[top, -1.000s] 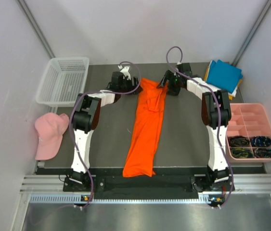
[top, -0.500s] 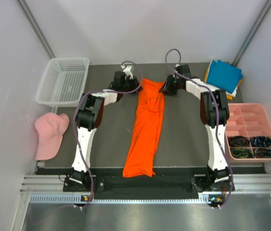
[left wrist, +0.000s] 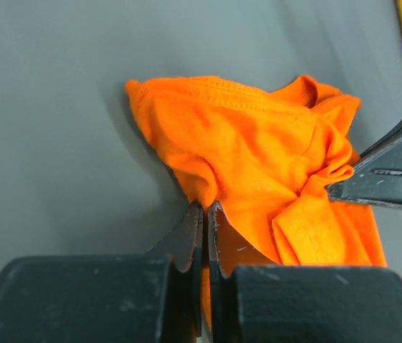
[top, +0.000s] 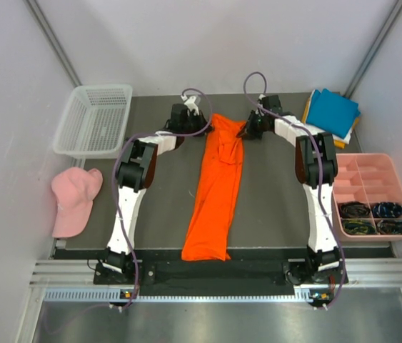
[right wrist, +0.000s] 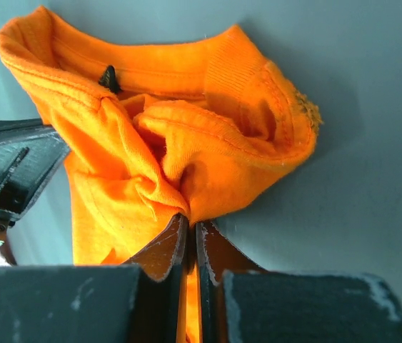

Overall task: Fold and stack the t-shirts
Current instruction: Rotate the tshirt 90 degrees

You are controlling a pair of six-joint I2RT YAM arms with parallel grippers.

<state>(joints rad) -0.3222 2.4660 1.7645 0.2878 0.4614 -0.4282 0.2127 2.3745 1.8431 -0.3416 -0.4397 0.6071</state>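
Note:
A bright orange t-shirt (top: 215, 189) lies folded into a long narrow strip down the middle of the dark table, its collar end at the far side. My left gripper (top: 205, 128) is shut on the strip's far left corner; the wrist view has the orange cloth (left wrist: 258, 164) pinched between its fingers (left wrist: 186, 239). At the far right corner my right gripper (top: 242, 130) is shut on bunched orange fabric (right wrist: 186, 143) beside the collar. A teal blue t-shirt (top: 332, 112) tops a folded stack at the far right, with white and yellow edges under it.
A white mesh basket (top: 95, 120) stands at the far left. A pale pink cap (top: 72, 200) lies on the left edge of the table. A pink divided tray (top: 372, 194) with dark cables sits at the right.
Both grippers have gone from wide open to shut on the far corners of the orange t-shirt, bunching the cloth there. The left one has shifted slightly inward and farther back.

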